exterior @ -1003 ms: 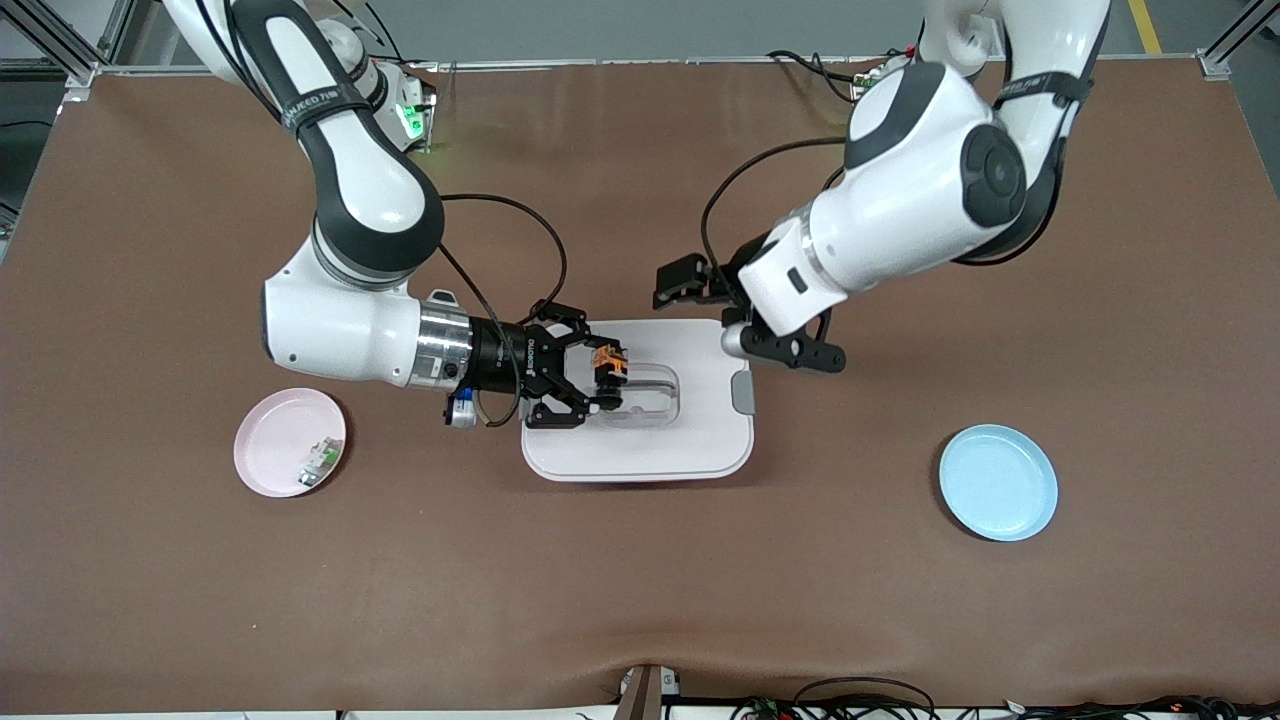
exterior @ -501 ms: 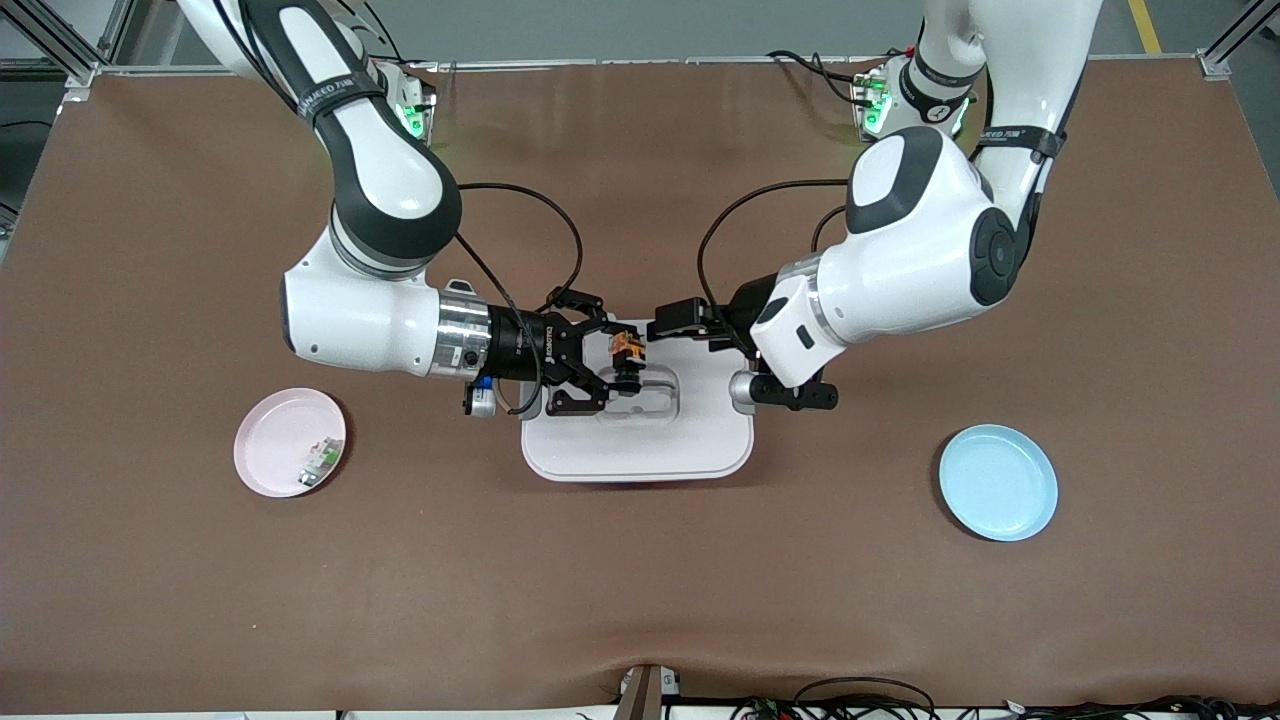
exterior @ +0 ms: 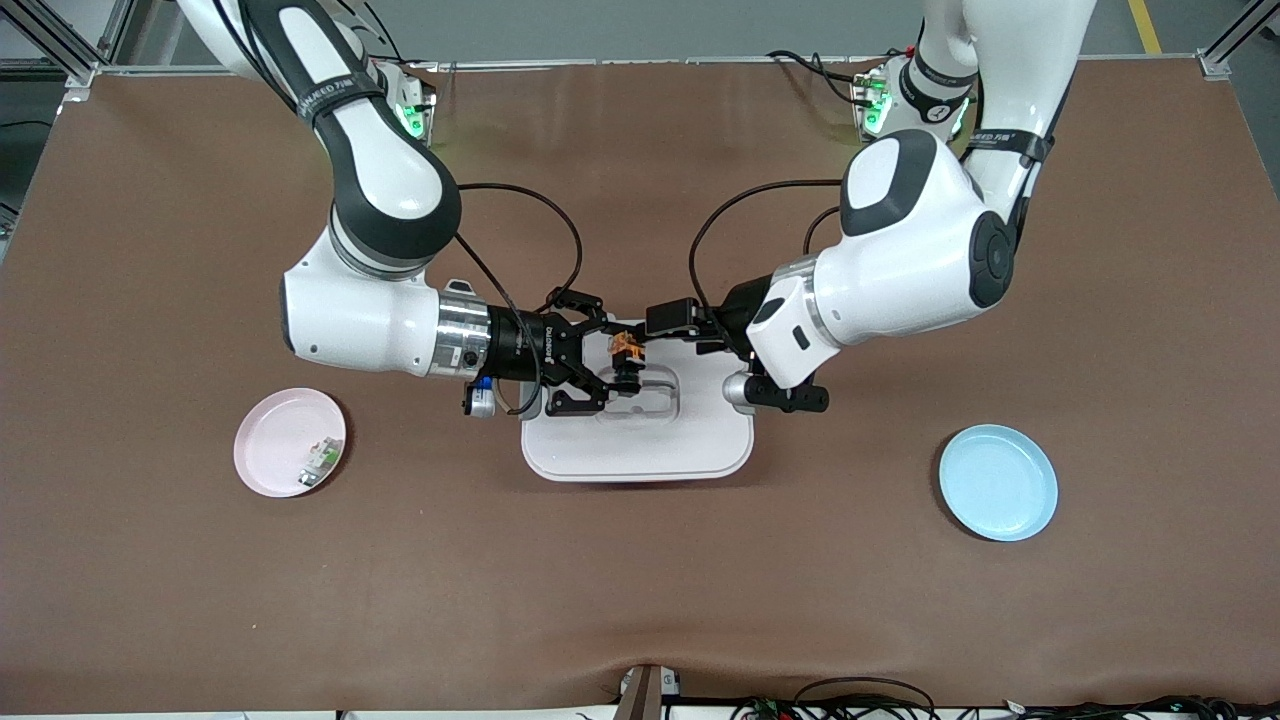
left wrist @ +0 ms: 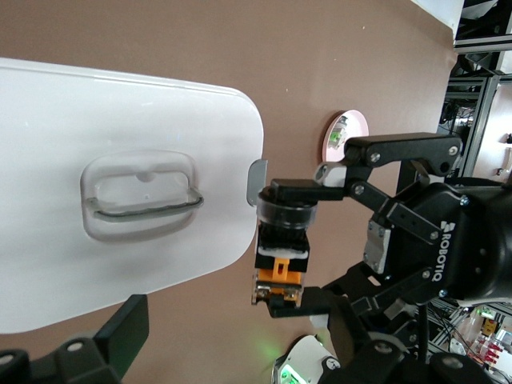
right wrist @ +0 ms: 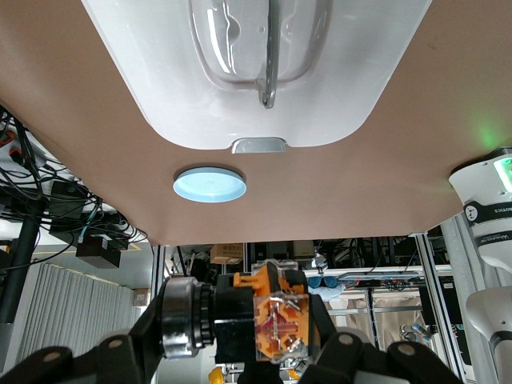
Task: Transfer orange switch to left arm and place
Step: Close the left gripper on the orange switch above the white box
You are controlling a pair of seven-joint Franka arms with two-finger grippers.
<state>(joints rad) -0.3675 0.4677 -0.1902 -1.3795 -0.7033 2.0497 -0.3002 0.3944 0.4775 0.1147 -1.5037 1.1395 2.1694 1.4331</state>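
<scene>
My right gripper (exterior: 612, 366) is shut on the orange switch (exterior: 626, 351), a black cylinder with an orange end, and holds it over the white box (exterior: 640, 445) near the lid handle. The right wrist view shows the switch (right wrist: 264, 320) clamped between the right gripper's fingers (right wrist: 258, 340). My left gripper (exterior: 668, 318) is open over the box, right beside the switch. In the left wrist view the switch (left wrist: 282, 260) sits just off the left gripper's spread fingertips (left wrist: 238, 352), with the box (left wrist: 72, 264) below.
A pink plate (exterior: 270, 440) with a small green-and-white part (exterior: 320, 462) lies toward the right arm's end. A blue plate (exterior: 997, 482) lies toward the left arm's end. Brown table mat (exterior: 640, 580) surrounds the box.
Both arms closed in over the box. The right gripper carried the switch toward the lid's middle, and the open left gripper came down to meet it.
</scene>
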